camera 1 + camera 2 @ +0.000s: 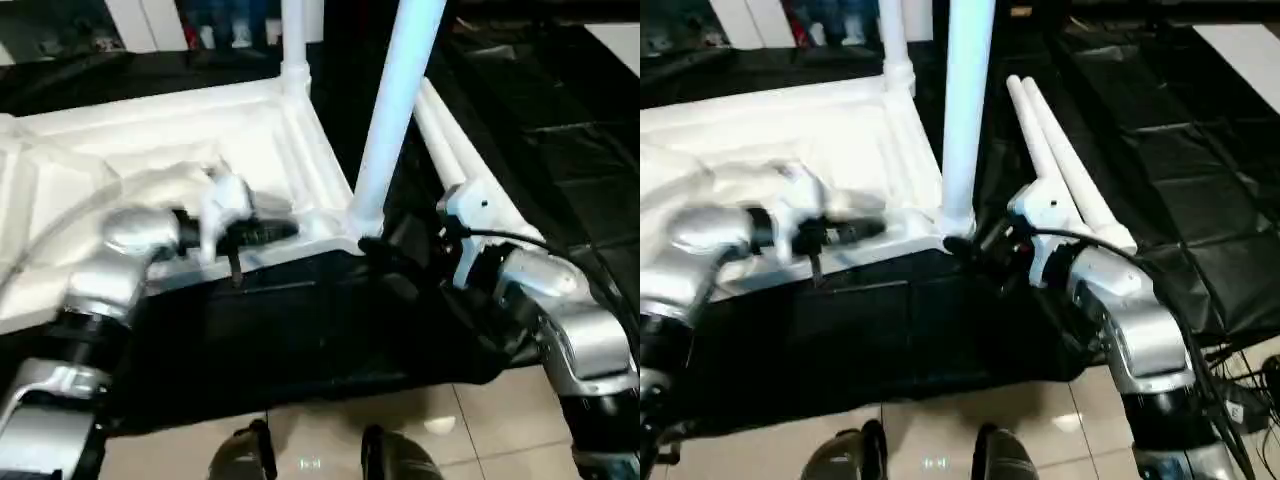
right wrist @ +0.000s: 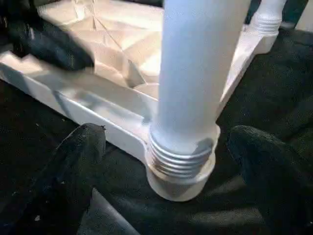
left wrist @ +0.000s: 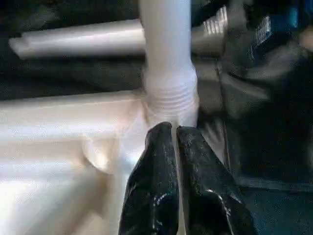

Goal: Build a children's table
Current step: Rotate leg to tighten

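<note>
Near, lower centre of the head views: your right pincer (image 1: 985, 250) stands wide open, its two black fingers (image 2: 73, 166) either side of the threaded base of the near leg (image 1: 395, 110), gripping nothing. That leg stands upright in the near corner socket (image 2: 181, 181) of the tabletop (image 1: 150, 150); several thread turns show above the socket rim, so judge it not fully seated.

Left of centre: your left pincer (image 1: 275, 232) is closed, tips together, empty, pointing at that same joint over the ribbed underside.

The tabletop lies upside down on the black-covered desk (image 1: 300, 340). Judged light, hollow, stiff plastic, smooth and likely slippery; the threads can probably cross if the leg tilts. Take the leg low, just above the threads.

Further back, top centre: a second leg (image 1: 293, 30) stands in the far corner. Right of centre: two spare legs (image 1: 1070, 170) lie side by side.
</note>
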You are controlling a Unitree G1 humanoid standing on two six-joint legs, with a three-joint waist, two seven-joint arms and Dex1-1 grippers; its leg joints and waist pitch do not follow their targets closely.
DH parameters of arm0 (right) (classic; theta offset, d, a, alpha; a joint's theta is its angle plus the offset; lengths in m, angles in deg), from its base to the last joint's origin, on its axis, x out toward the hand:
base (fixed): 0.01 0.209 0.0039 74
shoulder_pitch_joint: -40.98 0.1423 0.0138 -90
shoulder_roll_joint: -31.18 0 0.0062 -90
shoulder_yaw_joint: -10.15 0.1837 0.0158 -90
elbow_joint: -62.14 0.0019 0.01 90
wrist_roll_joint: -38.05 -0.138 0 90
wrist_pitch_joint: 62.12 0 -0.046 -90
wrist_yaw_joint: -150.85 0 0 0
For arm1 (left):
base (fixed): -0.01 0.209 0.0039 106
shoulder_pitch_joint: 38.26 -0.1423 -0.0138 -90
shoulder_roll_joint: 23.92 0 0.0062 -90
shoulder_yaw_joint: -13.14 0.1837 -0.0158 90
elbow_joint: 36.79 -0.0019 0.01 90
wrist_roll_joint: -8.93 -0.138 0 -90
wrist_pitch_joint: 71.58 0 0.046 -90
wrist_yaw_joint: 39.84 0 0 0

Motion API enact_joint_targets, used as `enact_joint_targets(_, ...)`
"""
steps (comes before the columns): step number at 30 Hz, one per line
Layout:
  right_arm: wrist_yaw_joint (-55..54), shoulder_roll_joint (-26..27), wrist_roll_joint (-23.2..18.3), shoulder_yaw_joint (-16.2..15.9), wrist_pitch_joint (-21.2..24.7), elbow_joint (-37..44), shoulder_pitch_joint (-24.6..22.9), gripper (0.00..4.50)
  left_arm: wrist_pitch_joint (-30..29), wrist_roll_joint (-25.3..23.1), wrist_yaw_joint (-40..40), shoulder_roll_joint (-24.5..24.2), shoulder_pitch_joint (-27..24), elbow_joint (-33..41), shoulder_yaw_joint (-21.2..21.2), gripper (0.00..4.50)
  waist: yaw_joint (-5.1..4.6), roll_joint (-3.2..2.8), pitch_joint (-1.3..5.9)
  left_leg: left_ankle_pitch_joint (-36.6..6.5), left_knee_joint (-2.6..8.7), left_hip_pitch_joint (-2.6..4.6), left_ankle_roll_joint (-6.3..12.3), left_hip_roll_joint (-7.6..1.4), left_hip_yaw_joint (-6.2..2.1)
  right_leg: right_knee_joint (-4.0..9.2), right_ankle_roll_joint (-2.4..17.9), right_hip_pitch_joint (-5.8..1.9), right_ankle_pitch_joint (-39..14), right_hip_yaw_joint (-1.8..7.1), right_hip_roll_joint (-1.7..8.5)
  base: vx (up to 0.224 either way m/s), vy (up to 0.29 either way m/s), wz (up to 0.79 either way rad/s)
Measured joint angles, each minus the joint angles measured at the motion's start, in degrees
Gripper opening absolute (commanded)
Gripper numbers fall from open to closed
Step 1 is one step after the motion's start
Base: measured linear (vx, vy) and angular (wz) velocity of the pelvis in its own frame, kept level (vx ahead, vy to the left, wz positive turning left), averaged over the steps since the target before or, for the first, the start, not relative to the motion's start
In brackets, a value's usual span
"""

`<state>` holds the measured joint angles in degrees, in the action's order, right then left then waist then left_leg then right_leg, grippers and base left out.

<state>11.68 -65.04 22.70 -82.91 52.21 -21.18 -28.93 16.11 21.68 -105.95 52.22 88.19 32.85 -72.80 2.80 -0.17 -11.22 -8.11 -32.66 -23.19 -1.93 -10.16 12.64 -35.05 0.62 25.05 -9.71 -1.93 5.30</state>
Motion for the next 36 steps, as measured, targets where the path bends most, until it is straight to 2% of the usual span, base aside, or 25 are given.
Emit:
enact_joint_targets(4,-1.12,0.26,-0.39,1.0,0.51,1.07,-0.79,4.43,-1.82,0.11,3.73,0.56,-0.99,0.41,-1.43,0.28,0.21,-0.16,0.13,-0.01,-0.26,0.09,-0.03,0.0,-0.01,-0.12,0.18,-0.13,0.12,0.08,0.0,0.0,0.0,0.0)
enact_joint_targets(5,-1.18,0.31,-0.49,0.99,0.52,1.23,-0.98,4.45,-2.15,0.09,4.21,0.86,-1.24,0.35,-1.43,0.63,0.27,-0.15,0.13,-0.01,-0.33,0.08,-0.03,-0.01,-0.01,-0.15,0.18,-0.14,0.13,0.1,0.0,0.0,0.0,0.0)
enact_joint_targets(6,-1.77,0.5,-0.47,1.01,0.65,1.61,-1.41,4.45,-2.99,-0.14,6.61,1.58,-1.92,0.91,-1.75,0.66,0.35,-0.2,0.16,0.0,-0.39,0.06,-0.02,-0.01,-0.01,-0.14,0.19,-0.15,0.14,0.12,0.0,0.0,0.0,0.0)
enact_joint_targets(8,-3.56,1.07,-0.35,1.59,1.2,3.78,-3.71,4.45,-4.38,-0.46,14.27,4.7,-5.29,3.95,-4.66,0.69,0.41,-0.71,0.56,-0.05,-0.5,0.02,0.0,0.02,0.01,-0.09,0.26,-0.21,0.18,0.2,0.02,0.0,0.0,0.0)
enact_joint_targets(9,-5.2,1.52,-0.23,2.11,2.16,5.12,-5.18,4.45,-4.54,-1.83,20.76,7.18,-7.76,6.72,-7.05,0.69,0.41,-0.87,0.66,-0.07,-0.51,-0.06,0.04,0.05,0.01,-0.03,0.26,-0.19,0.18,0.23,0.03,0.0,0.0,0.0)
enact_joint_targets(11,-8.28,2.62,-0.12,3.66,3.8,7.11,-7.63,4.45,-4.61,-2.98,30.28,12.11,-12.44,13.18,-10.95,0.69,0.42,-0.86,0.73,-0.1,-0.54,-0.16,0.09,0.04,-0.02,0.05,0.26,-0.18,0.18,0.17,0.03,0.0,0.0,0.0)
enact_joint_targets(14,-13.22,4.91,0.57,5.68,4.41,10.33,-10.86,4.45,-6.71,-6.04,40.54,18.47,-19.63,23.24,-13.49,0.69,0.28,-0.85,0.96,-0.11,-0.55,-0.27,0.11,0.01,-0.12,0.11,0.2,-0.16,0.17,0.06,0.02,0.0,0.0,0.0)
enact_joint_targets(15,-15.16,6.08,1.46,5.98,4.4,11.18,-12.04,4.45,-8.27,-7.14,43.6,20.76,-22.75,26.86,-13.67,0.69,0.25,-0.7,1.12,-0.11,-0.53,-0.26,0.1,0.0,-0.14,0.14,0.15,-0.16,0.14,0.03,0.01,0.0,0.0,0.0)
enact_joint_targets(18,-19.0,8.99,2.61,5.97,4.0,11.72,-14.73,4.45,-10.28,-7.15,47.95,26.15,-28.96,31.37,-12.92,0.69,0.25,-0.31,1.37,-0.1,-0.51,-0.28,0.09,-0.01,-0.36,0.13,-0.4,-0.18,-0.17,-0.1,-0.03,0.0,0.0,0.0)
enact_joint_targets(23,-21.48,11.47,2.73,4.88,2.58,11.72,-16.6,4.45,-10.13,-6.78,49.35,26.88,-31.04,31.95,-10.21,0.69,0.27,-0.28,1.37,-0.1,-0.5,-0.32,0.08,0.04,-0.6,0.21,-1.04,-0.21,-0.46,-0.15,-0.07,0.0,0.0,0.0)
enact_joint_targets(25,-21.59,11.31,3.57,4.2,1.91,11.72,-16.78,4.45,-10.01,-6.8,49.64,26.86,-30.91,31.94,-9.25,0.69,0.17,-0.29,1.36,-0.11,-0.41,-0.02,0.06,0.07,-0.69,0.47,-1.35,-0.54,-0.65,-0.21,-0.07,0.0,0.0,0.0)
enact_joint_targets(27,-21.56,11.02,3.98,3.45,1.84,11.85,-17.04,4.45,-10.03,-6.95,50.67,27.25,-30.87,31.96,-8.31,0.69,-0.14,-0.42,1.25,-0.14,0.07,0.41,0.05,0.23,-1.28,1.43,-1.75,-1.69,-0.89,-0.84,-0.06,0.0,0.0,0.0)
enact_joint_targets(28,-21.56,10.5,3.99,3.42,1.83,12.62,-17.57,4.45,-10.15,-7.1,51.34,27.75,-30.5,32.04,-7.56,0.69,-0.71,-1.29,1.07,-0.15,0.15,0.16,0.07,0.57,-3.18,2.39,-2.35,-2.87,-1.66,-2.63,0.21,0.0,0.0,0.0)
enact_joint_targets(29,-21.54,10.24,3.98,3.54,1.84,13.12,-17.69,4.45,-10.35,-7.55,51.8,28.32,-30.42,32.64,-7.19,0.69,-1.09,-1.57,1.02,-0.15,0.25,0.08,0.07,0.58,-3.97,2.82,-2.4,-3.38,-2.49,-3.65,0.24,0.013,0.029,0.37)
enact_joint_targets(30,-21.51,10.21,3.84,4.05,1.83,13.49,-17.69,4.45,-10.68,-8.14,52.27,28.94,-30.44,33.41,-6.66,0.69,-1.37,-1.92,0.86,-0.15,0.21,-0.26,0.08,0.74,-5.12,3.24,-2.38,-4.34,-3.33,-4.71,0.27,0.026,0.014,0.46)
enact_joint_targets(31,-21.48,10.22,3.68,4.51,1.82,13.54,-17.68,4.45,-10.94,-8.5,52.48,29.13,-30.44,33.78,-6.27,0.69,-1.47,-2.02,0.83,-0.16,0.15,-0.17,0.1,0.91,-5.66,3.38,-2.39,-5.06,-3.73,-5.32,0.43,0.026,0.014,0.46)
enact_joint_targets(32,-21.46,10.32,3.33,5.16,1.82,13.54,-17.68,4.45,-11.3,-9.06,52.67,29.34,-30.56,34.26,-6.14,0.69,-1.46,-2.08,0.79,-0.21,0.04,-0.06,0.19,1.09,-5.96,3.56,-2.42,-5.76,-3.77,-5.73,0.55,0.0,-0.002,0.55)
enact_joint_targets(33,-21.54,10.89,2.38,6.13,1.81,13.55,-17.56,4.45,-11.6,-9.4,52.87,29.57,-31.27,34.97,-6.22,0.69,-1.51,-2.1,0.62,-0.28,-0.01,1.31,0.19,0.71,-5.38,3.91,-2.42,-6.17,-3.77,-5.22,0.24,0.001,-0.013,0.28)
enact_joint_targets(34,-21.54,11.36,1.61,6.56,1.78,13.65,-17.23,4.45,-11.86,-9.76,53.08,29.67,-31.82,35.4,-6.44,0.69,-1.34,-2.42,0.44,-0.57,-0.06,2.05,-0.1,0.7,-5.29,3.99,-2.4,-7.01,-3.79,-5.1,0.06,0.001,-0.013,0.28)
enact_joint_targets(35,-21.56,12.04,1.17,7.02,1.68,13.88,-17.24,4.45,-12.22,-10.08,53.41,29.46,-31.96,35.51,-6.63,0.69,-1.28,-2.48,0.37,-0.8,-0.06,2.58,-0.06,0.77,-5.18,3.92,-2.15,-7.54,-3.97,-5.01,-0.04,0.067,-0.012,-0.01)
enact_joint_targets(36,-21.58,12.24,0.85,7.25,1.33,14.24,-17.35,4.45,-12.45,-10.19,53.93,29.27,-31.95,35.79,-6.69,0.69,-1.28,-2.49,0.27,-1.04,-0.01,2.98,0.03,0.81,-5.07,3.22,-1.37,-7.78,-4.66,-4.8,-0.03,0.096,0.001,-0.02)
